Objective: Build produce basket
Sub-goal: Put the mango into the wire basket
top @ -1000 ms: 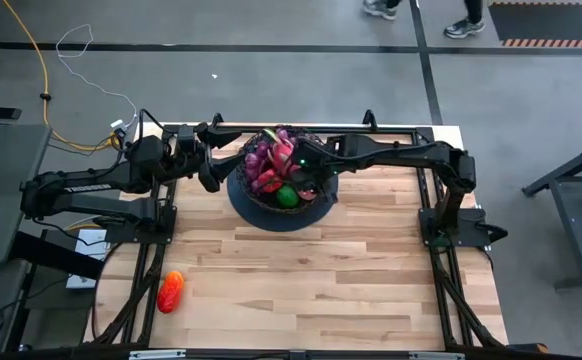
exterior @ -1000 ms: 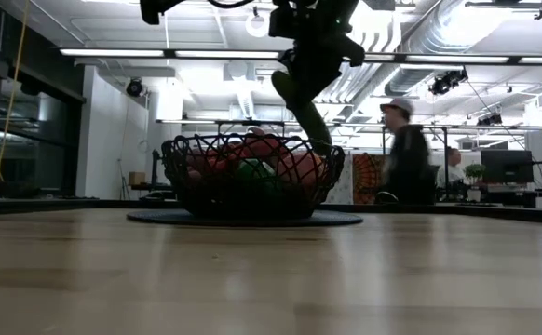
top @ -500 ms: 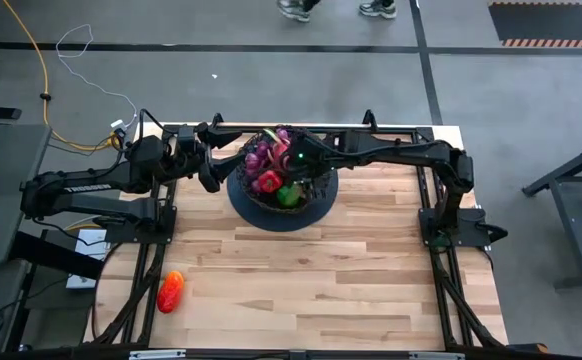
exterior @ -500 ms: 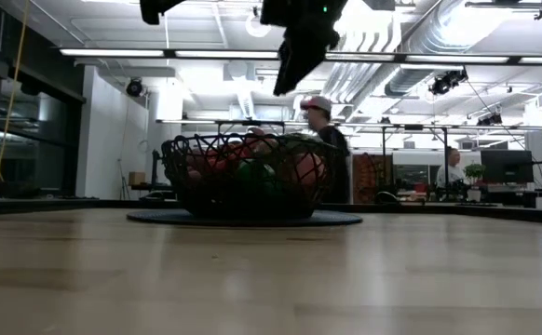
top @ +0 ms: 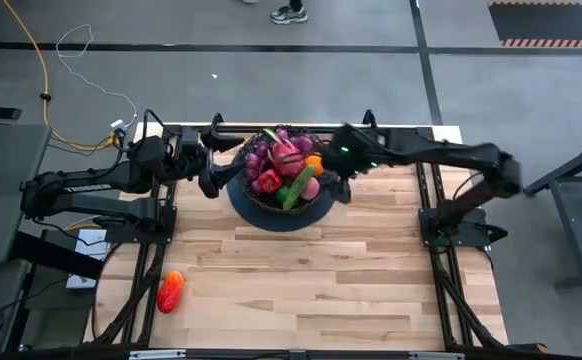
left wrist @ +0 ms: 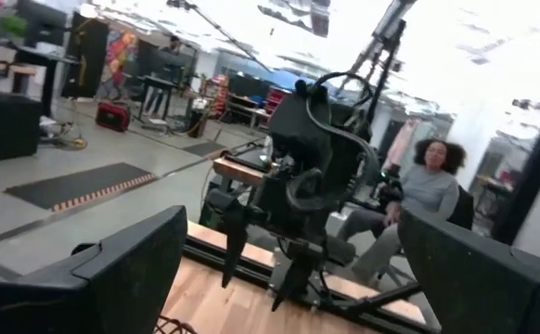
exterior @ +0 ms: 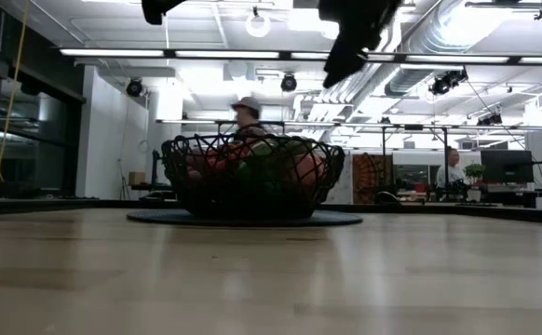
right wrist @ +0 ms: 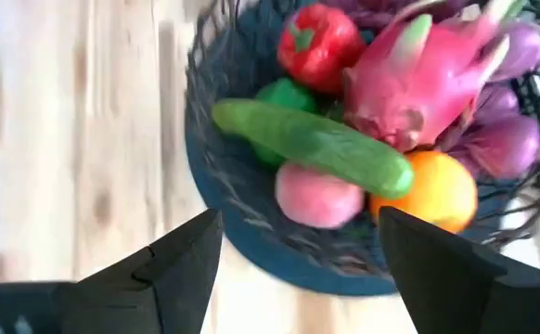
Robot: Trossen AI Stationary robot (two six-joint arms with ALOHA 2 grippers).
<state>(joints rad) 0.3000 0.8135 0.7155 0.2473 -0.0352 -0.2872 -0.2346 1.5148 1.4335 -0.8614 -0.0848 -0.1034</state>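
Two arms flank your basket (top: 239,192), which sits on a dark round mat (top: 271,218) at the far middle of the wooden table (top: 321,280). Your right gripper (top: 343,178) hangs just beside the basket's right rim, fingers apart and empty, with the cucumber (right wrist: 312,144), dragon fruit (right wrist: 418,74), orange (right wrist: 437,195) and red pepper (right wrist: 316,42) lying inside, below it. Your left gripper (top: 211,172) waits wide open at the left rim. One red-orange piece of produce (top: 170,291), perhaps a pepper, lies well apart near the table's left front edge. No writing is legible.
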